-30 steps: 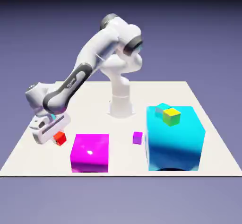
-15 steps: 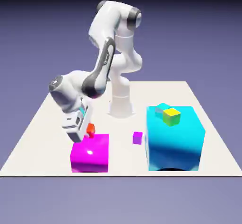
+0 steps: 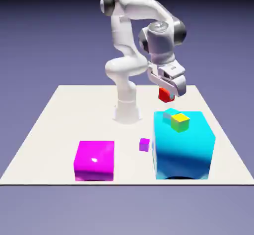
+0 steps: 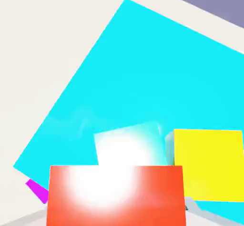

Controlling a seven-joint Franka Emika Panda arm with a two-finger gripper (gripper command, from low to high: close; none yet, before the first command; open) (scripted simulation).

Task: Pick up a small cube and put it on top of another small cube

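One magenta block [image 3: 94,160] sits at seven o'clock on the bench [image 3: 99,105], close to the near edge, with open surface behind it! One tiny purple cube [image 3: 144,145] next, then one big cyan block [image 3: 183,147] at four o'clock, carrying two small cubes, cyan [image 3: 171,114] and yellow [image 3: 180,123]. Above them, the tool [image 3: 167,94] is clamped on one small red cube [image 3: 165,95]!

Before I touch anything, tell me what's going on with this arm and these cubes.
The robot's end effector is clamped on the small red cube, holding it in the air above the big cyan block. On that block sit a small yellow cube and a small cyan one. The red cube isn't stacked yet.
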